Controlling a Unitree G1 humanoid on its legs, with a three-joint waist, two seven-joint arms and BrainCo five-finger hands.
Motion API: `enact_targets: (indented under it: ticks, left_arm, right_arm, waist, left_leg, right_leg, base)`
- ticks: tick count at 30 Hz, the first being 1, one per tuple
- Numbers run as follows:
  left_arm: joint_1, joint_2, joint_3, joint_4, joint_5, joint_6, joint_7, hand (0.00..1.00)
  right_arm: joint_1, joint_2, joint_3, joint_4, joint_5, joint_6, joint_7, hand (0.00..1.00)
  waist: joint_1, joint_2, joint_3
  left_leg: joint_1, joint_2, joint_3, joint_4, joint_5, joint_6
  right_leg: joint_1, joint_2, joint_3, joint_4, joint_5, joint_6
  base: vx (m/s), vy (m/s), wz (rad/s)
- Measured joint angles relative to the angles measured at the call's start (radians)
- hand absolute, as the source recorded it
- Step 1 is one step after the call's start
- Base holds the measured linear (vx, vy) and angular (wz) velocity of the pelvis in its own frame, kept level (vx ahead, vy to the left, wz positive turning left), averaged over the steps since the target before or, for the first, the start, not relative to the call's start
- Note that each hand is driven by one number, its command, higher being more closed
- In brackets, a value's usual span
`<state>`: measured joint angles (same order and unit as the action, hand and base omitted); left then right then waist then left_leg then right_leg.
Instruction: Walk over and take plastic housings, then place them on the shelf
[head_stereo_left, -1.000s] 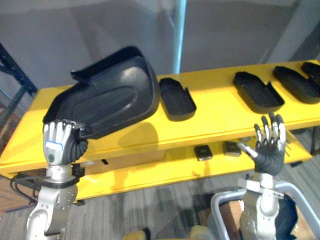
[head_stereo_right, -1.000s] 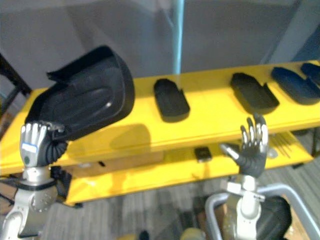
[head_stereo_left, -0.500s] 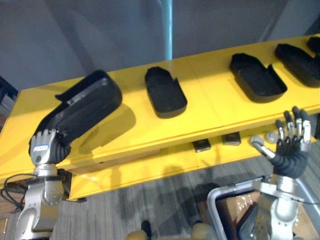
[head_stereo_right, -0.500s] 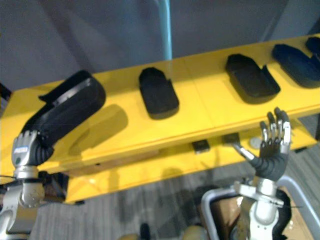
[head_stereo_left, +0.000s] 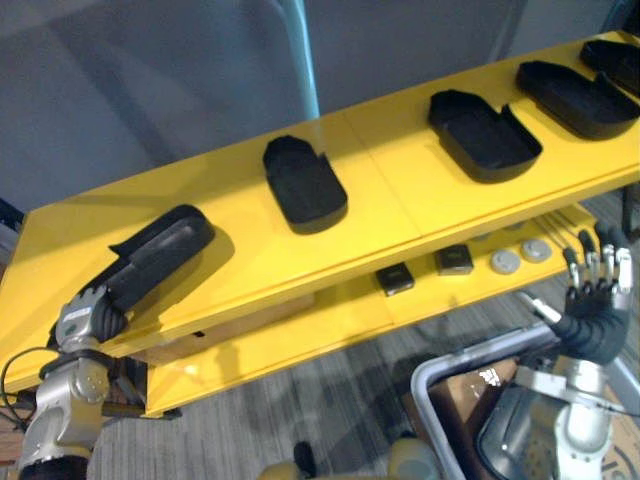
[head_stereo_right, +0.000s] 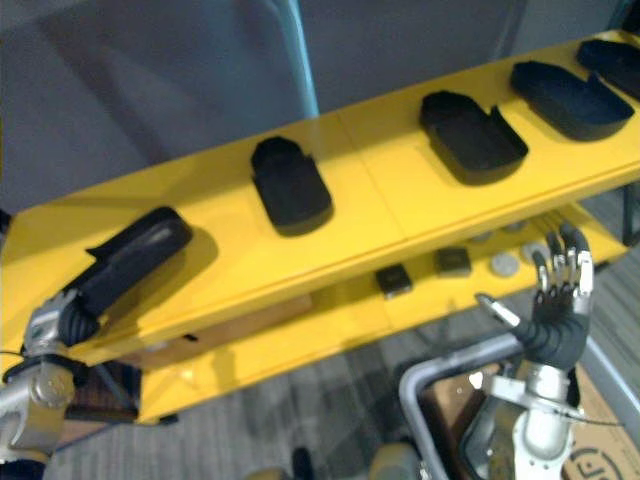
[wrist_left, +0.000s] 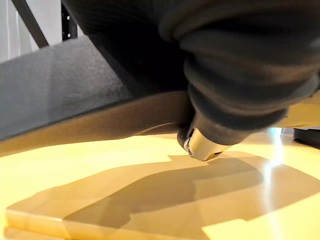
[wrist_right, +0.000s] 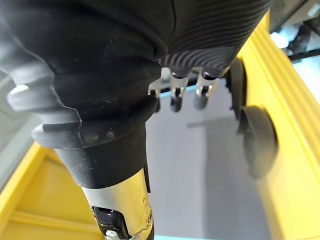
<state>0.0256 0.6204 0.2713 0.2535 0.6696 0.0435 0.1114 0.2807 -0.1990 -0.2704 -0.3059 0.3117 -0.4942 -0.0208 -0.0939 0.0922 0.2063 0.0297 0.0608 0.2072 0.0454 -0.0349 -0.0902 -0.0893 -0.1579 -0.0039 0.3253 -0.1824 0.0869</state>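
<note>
A black plastic housing (head_stereo_left: 160, 255) lies low and nearly flat at the left end of the yellow shelf top (head_stereo_left: 240, 255). My left hand (head_stereo_left: 88, 315) is shut on its near end. In the left wrist view the housing's underside (wrist_left: 100, 115) sits just over the shelf surface (wrist_left: 150, 200); I cannot tell whether it touches. Further right on the shelf top lie more black housings (head_stereo_left: 303, 185), (head_stereo_left: 483, 135), (head_stereo_left: 575, 95). My right hand (head_stereo_left: 595, 300) is held up open in front of the lower shelf, holding nothing.
The lower yellow shelf (head_stereo_left: 300, 340) carries two small black blocks (head_stereo_left: 395, 278), (head_stereo_left: 453, 260) and two grey discs (head_stereo_left: 505, 262), (head_stereo_left: 537, 250). A grey tubular frame (head_stereo_left: 455, 365) with a cardboard box stands at the lower right. A grey wall rises behind the shelf.
My left hand has lowered the housing from a raised, tilted pose down onto the shelf's left end. The camera has shifted. The right hand stays open.
</note>
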Motion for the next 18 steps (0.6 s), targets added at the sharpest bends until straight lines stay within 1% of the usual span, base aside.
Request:
enact_targets:
  ticks: [2, 3, 4, 5, 6, 7, 8, 9, 10, 13, 16, 18]
  left_arm:
    - [-0.026, -0.001, 0.0, 0.011, 0.001, 0.049, 0.0, 1.0]
    - [-0.033, -0.002, 0.0, 0.012, 0.003, 0.062, 0.0, 1.0]
    - [-0.043, -0.006, 0.0, 0.017, 0.004, 0.081, 0.001, 1.0]
    - [-0.065, -0.018, 0.0, 0.033, 0.004, 0.102, 0.001, 1.0]
    - [-0.077, -0.029, 0.0, 0.044, 0.004, 0.112, 0.001, 1.0]
    - [-0.093, -0.05, -0.001, 0.054, 0.004, 0.134, 0.003, 1.0]
    - [-0.099, -0.058, -0.001, 0.057, 0.004, 0.142, 0.004, 1.0]
    - [-0.111, -0.063, -0.001, 0.066, 0.004, 0.156, 0.008, 1.0]
    - [-0.115, -0.064, -0.001, 0.069, 0.004, 0.161, 0.012, 1.0]
    - [-0.148, -0.069, -0.001, 0.105, -0.004, 0.196, 0.026, 1.0]
    - [-0.201, -0.078, -0.001, 0.115, -0.037, 0.215, 0.039, 1.0]
    - [-0.236, -0.078, -0.002, 0.115, -0.045, 0.22, 0.052, 1.0]
  right_arm:
    - [-0.004, -0.011, 0.0, -0.014, 0.007, 0.002, 0.006, 0.0]
    - [-0.006, -0.015, 0.0, -0.022, 0.011, 0.004, 0.007, 0.0]
    - [-0.013, -0.023, -0.001, -0.04, 0.014, 0.017, 0.011, 0.0]
    - [-0.026, -0.036, -0.003, -0.049, 0.019, 0.025, 0.02, 0.0]
    - [-0.032, -0.043, -0.004, -0.05, 0.019, 0.03, 0.022, 0.0]
    - [-0.043, -0.055, -0.004, -0.051, 0.02, 0.04, 0.023, 0.0]
    - [-0.049, -0.059, -0.004, -0.051, 0.02, 0.04, 0.023, 0.0]
    - [-0.07, -0.068, -0.004, -0.061, 0.028, 0.042, 0.024, 0.0]
    - [-0.077, -0.071, -0.005, -0.068, 0.032, 0.043, 0.024, 0.0]
    - [-0.093, -0.086, -0.01, -0.082, 0.047, 0.06, 0.029, 0.0]
    - [-0.096, -0.087, -0.026, -0.085, 0.059, 0.071, 0.041, 0.0]
    - [-0.102, -0.088, -0.026, -0.106, 0.06, 0.078, 0.043, 0.0]
  waist:
    - [-0.002, 0.003, -0.001]
    - [-0.002, 0.005, 0.001]
    - [-0.003, 0.008, 0.003]
    - [-0.004, 0.013, 0.017]
    - [-0.007, 0.015, 0.019]
    - [-0.009, 0.019, 0.022]
    - [-0.011, 0.02, 0.024]
    - [-0.024, 0.021, 0.043]
    - [-0.027, 0.021, 0.052]
    - [-0.029, 0.02, 0.071]
    - [-0.032, 0.016, 0.106]
    - [-0.033, 0.014, 0.124]
  left_leg:
    - [-0.015, 0.0, 0.009, 0.004, 0.0, 0.0]
    - [-0.021, 0.0, 0.012, 0.006, 0.0, 0.0]
    - [-0.034, -0.001, 0.018, 0.015, 0.0, 0.001]
    - [-0.033, -0.001, 0.022, 0.022, 0.0, 0.001]
    - [-0.034, -0.001, 0.022, 0.023, 0.0, 0.001]
    - [-0.036, 0.0, 0.025, 0.023, 0.0, 0.001]
    - [-0.04, 0.0, 0.026, 0.024, 0.0, 0.001]
    - [-0.051, 0.0, 0.026, 0.033, 0.0, 0.002]
    - [-0.054, 0.001, 0.031, 0.034, -0.001, 0.002]
    - [-0.069, 0.001, 0.054, 0.037, -0.001, 0.002]
    - [-0.071, 0.001, 0.055, 0.044, -0.003, 0.004]
    - [-0.101, 0.003, 0.054, 0.073, -0.012, 0.012]
  right_leg:
    - [-0.021, -0.001, 0.009, 0.012, -0.002, 0.004]
    - [-0.03, -0.001, 0.012, 0.015, -0.002, 0.004]
    - [-0.051, -0.001, 0.021, 0.023, 0.0, 0.007]
    - [-0.055, 0.0, 0.03, 0.03, 0.001, 0.009]
    - [-0.056, 0.0, 0.031, 0.031, 0.001, 0.009]
    - [-0.061, 0.0, 0.034, 0.034, 0.001, 0.009]
    - [-0.066, 0.001, 0.035, 0.035, 0.001, 0.009]
    - [-0.076, 0.002, 0.036, 0.04, 0.001, 0.01]
    - [-0.084, 0.002, 0.041, 0.045, 0.001, 0.01]
    - [-0.118, 0.005, 0.064, 0.058, 0.004, 0.014]
    - [-0.12, 0.003, 0.068, 0.064, 0.005, 0.015]
    - [-0.138, 0.003, 0.068, 0.068, 0.006, 0.017]
  base:
    - [-0.06, -0.011, -0.09]
    - [-0.04, -0.012, -0.09]
    - [-0.01, -0.009, -0.11]
    - [-0.01, -0.011, -0.1]
    - [0.0, -0.008, -0.08]
    - [-0.02, -0.006, -0.04]
    - [-0.03, -0.009, -0.03]
    - [-0.04, -0.014, -0.05]
    - [-0.04, -0.016, -0.09]
    - [-0.02, -0.015, -0.19]
    - [0.0, -0.003, -0.02]
    - [-0.03, -0.006, 0.03]
